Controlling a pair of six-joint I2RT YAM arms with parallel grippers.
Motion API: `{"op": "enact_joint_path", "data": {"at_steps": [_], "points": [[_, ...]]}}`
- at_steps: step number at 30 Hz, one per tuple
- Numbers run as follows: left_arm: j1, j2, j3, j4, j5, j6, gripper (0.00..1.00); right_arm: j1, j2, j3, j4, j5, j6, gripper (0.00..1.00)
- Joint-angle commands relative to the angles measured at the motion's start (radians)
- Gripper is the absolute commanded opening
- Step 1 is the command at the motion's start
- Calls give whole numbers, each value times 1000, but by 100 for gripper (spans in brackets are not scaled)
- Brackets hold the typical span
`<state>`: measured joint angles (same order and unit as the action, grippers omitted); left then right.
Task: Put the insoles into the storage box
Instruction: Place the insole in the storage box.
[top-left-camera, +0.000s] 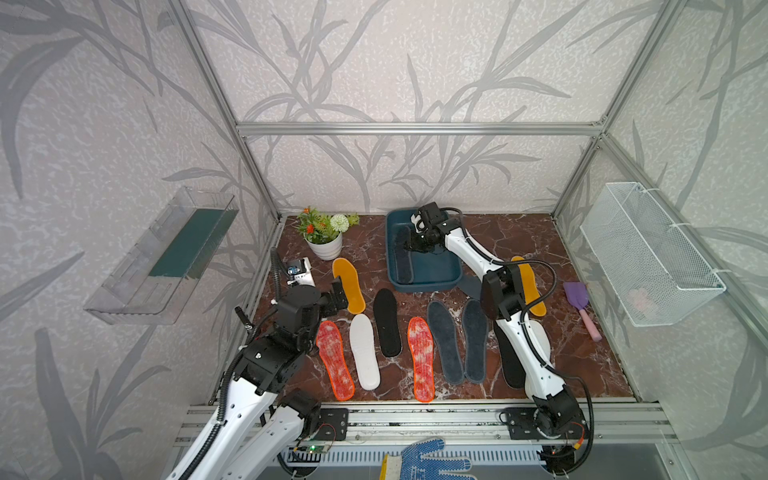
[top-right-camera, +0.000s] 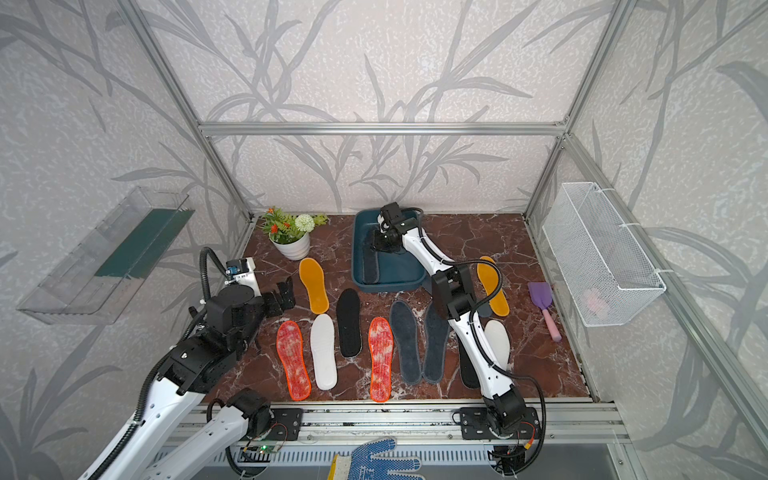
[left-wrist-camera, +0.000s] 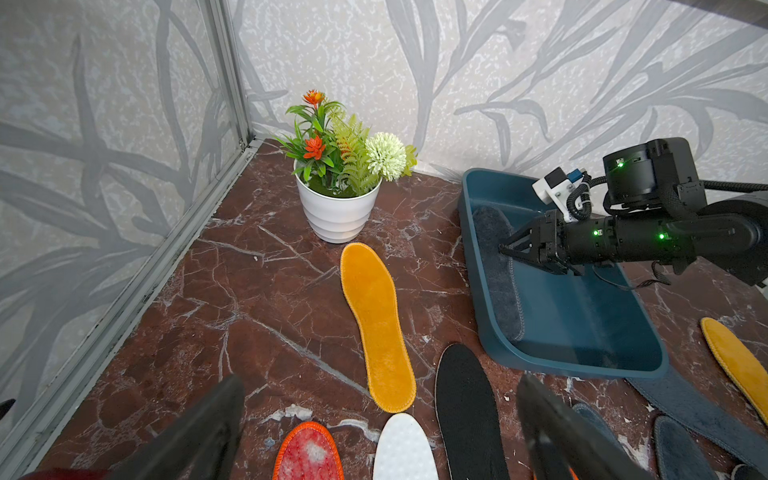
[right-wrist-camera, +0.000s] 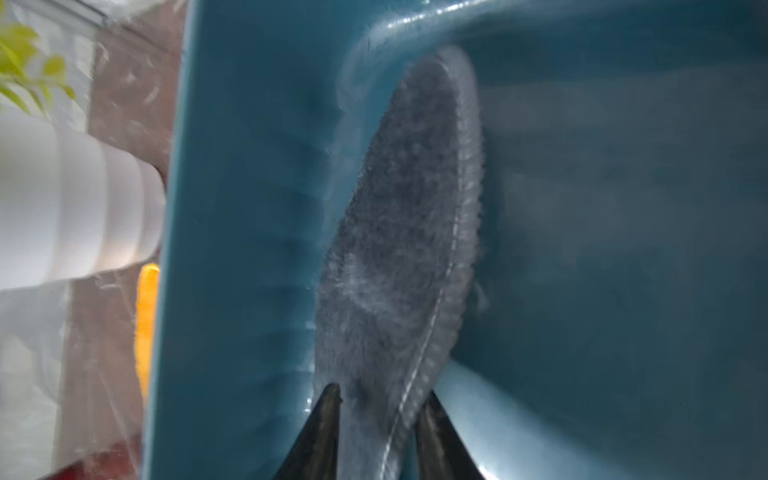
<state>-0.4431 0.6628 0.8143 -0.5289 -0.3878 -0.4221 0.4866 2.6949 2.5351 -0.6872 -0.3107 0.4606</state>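
The teal storage box (top-left-camera: 428, 286) (left-wrist-camera: 573, 365) stands at the back of the marble floor. One dark grey insole (top-left-camera: 403, 257) (right-wrist-camera: 399, 232) lies inside it along its left wall. My right gripper (top-left-camera: 415, 245) (right-wrist-camera: 378, 399) reaches into the box, open, its fingers either side of that insole's edge. Several more insoles lie in front: yellow (top-left-camera: 349, 284), black (top-left-camera: 386, 322), white (top-left-camera: 365, 351), two red (top-left-camera: 334, 359) (top-left-camera: 420, 357), a grey pair (top-left-camera: 445, 340) and another yellow (top-left-camera: 530, 282). My left gripper (top-left-camera: 338, 293) (left-wrist-camera: 380, 380) hovers open and empty beside the left yellow insole.
A white flower pot (top-left-camera: 324, 237) stands at the back left. A purple shovel (top-left-camera: 582, 307) lies at the right. A wire basket (top-left-camera: 648, 257) hangs on the right wall and a clear shelf (top-left-camera: 162, 257) on the left. A blue-dotted glove (top-left-camera: 432, 461) lies outside the front rail.
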Motion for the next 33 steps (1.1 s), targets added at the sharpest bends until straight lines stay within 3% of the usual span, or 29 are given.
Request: {"op": "enact_joint_path", "data": {"at_steps": [1,2,8,15,19,25,28,33], "points": [[4,11,0,-11,16,-8,99,16,-48,30,-65,71,-52,55],[4,16,2,-14,20,-6,99,18,-57,30,-70,82,-56,68],[5,15,10,-7,17,0,99,24,-107,48,-113,143,-78,100],[4,27,12,19,25,6,99,27,-228,28,-160,214,-123,99],[5,28,5,59,26,21,99,31,-361,-84,-149,228,-151,99],[6,92,18,145,76,84,99,42,-731,-561,-17,221,-164,97],[6,138,31,178,114,104,99,44,-948,-855,43,212,-138,90],[7,155,-21,210,142,12,99,50,-1256,-1254,37,219,-63,76]]}}
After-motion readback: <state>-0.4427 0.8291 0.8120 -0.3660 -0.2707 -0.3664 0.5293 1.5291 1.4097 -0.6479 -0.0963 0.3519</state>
